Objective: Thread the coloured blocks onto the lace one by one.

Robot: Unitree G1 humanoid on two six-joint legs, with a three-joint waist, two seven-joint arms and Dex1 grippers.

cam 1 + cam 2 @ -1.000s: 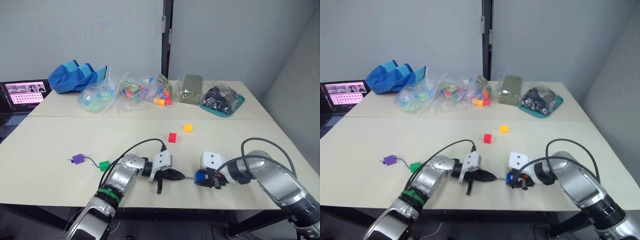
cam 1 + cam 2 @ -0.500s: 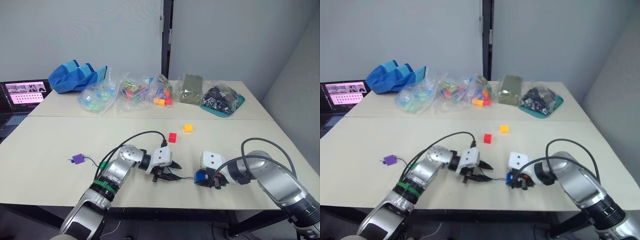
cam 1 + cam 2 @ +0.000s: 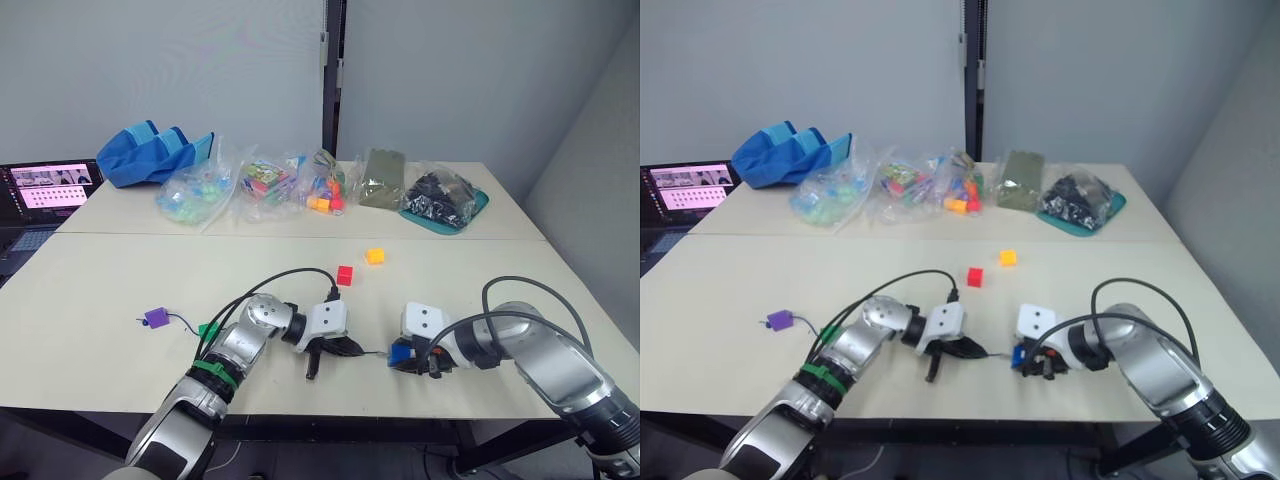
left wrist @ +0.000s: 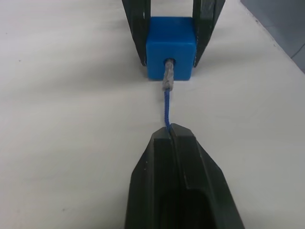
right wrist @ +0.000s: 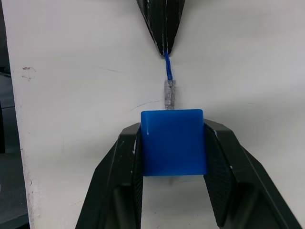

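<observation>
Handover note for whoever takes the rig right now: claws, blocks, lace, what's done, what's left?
Left claw: shut on the lace, just behind its pale tip.
Right claw: shut on the blue block, at the table's near edge.
The tip is entering the blue block's hole, not through.
Purple block and green block sit along the lace at left, seemingly threaded.
Red block and orange-yellow block loose mid-table.
Left: finish blue, then red and orange-yellow.

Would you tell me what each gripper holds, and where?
Left gripper pinches the lace just behind its tip; right gripper clamps the blue block by opposite sides.
</observation>
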